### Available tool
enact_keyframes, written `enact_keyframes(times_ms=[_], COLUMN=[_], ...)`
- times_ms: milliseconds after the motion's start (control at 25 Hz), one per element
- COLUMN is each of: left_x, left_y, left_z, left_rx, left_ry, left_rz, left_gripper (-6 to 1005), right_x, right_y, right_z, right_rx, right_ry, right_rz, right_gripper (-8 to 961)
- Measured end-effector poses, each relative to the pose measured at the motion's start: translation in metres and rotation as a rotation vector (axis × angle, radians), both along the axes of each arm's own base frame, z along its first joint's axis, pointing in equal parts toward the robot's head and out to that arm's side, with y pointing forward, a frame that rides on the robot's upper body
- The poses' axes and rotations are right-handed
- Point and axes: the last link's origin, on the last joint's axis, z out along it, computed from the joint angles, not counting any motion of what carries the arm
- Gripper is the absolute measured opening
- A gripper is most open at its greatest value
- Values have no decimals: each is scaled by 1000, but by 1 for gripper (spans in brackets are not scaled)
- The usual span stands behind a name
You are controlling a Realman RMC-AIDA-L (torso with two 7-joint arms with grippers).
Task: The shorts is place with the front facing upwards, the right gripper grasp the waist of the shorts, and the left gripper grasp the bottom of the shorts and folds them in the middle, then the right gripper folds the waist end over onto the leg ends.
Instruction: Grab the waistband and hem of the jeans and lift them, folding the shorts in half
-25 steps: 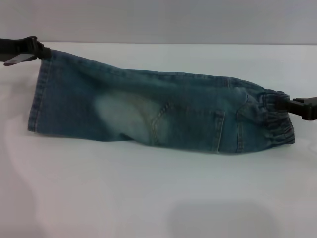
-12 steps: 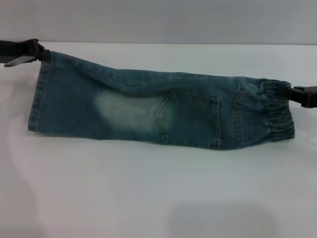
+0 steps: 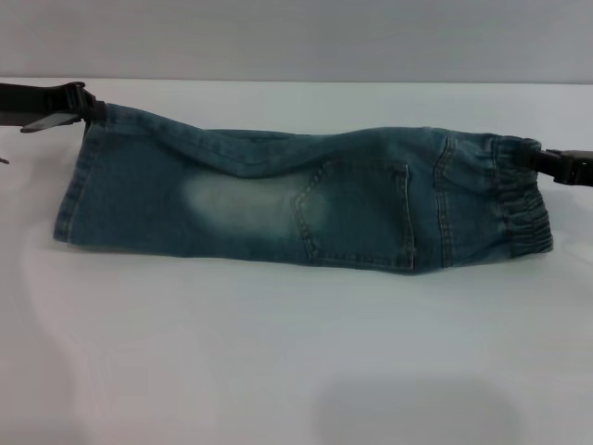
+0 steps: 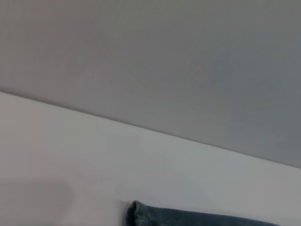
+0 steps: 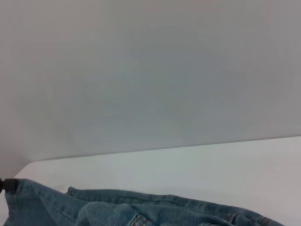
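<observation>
The left pincer [image 3: 88,109], upper left, grips the hem and the right pincer [image 3: 540,159], right edge, the waist, stretching the shorts [image 3: 296,199] flat for folding.

Faded denim shorts [image 3: 306,199] folded lengthwise, stretched across table.

A broad white table [image 3: 296,352] fills most of the room in front of me, smooth and matte, with soft grey shadows pooling near its front edge. Behind it rises a plain grey wall [image 3: 296,37], meeting the tabletop's far edge in a straight line. The light is even and diffuse.
</observation>
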Motion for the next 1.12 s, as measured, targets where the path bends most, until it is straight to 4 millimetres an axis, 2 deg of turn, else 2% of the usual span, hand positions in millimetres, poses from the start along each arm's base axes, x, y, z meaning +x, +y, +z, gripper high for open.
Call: enact_keyframes(times_ms=[640,920,1120], left_x=[9,13,13], left_y=[7,9,9], left_z=[-13,-22,-24], left_rx=[22,17,22], left_ry=[24,50,54], left_rz=[-20,-34,-33], left_gripper=[87,88,89], right_x=[-2,0,0], right_y=[12,16,19], right_z=[-14,-13,-12], right_rx=[40,69,81], right_ry=[-20,-34,-44], right_rz=[-50,-73,-79], right_gripper=[3,2,47])
